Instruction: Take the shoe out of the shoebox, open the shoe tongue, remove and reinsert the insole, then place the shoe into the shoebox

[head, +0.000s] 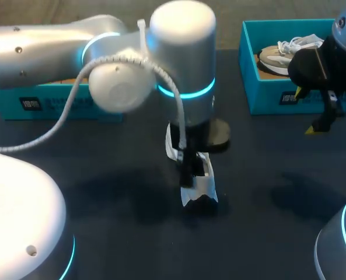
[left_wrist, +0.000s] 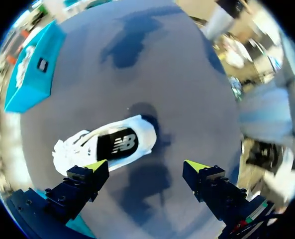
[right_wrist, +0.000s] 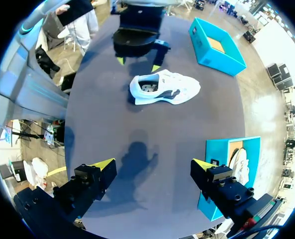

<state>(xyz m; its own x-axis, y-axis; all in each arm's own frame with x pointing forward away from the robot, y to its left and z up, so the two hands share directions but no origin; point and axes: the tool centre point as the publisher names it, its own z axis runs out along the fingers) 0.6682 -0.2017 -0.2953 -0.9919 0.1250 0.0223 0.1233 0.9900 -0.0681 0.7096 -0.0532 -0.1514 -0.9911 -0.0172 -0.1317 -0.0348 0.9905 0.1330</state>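
Observation:
A white shoe (head: 201, 188) with a dark insole stands upright on the dark table, out of any box. My left gripper (head: 187, 166) hangs straight above it, and the arm hides most of the shoe in the head view. In the left wrist view the shoe (left_wrist: 107, 147) lies just ahead of one finger of that open gripper (left_wrist: 146, 167), untouched. My right gripper (head: 307, 111) stands open and empty by the teal shoebox (head: 248, 70) at the back right. From the right wrist view the shoe (right_wrist: 164, 88) is far ahead of the right gripper (right_wrist: 153, 164), under my left gripper (right_wrist: 137, 62).
A second, beige and white shoe (head: 280, 55) lies inside the back-right shoebox (right_wrist: 222, 199). Another teal box (head: 56, 104) stands at the back left, mostly behind my left arm; it looks empty in the right wrist view (right_wrist: 202, 47).

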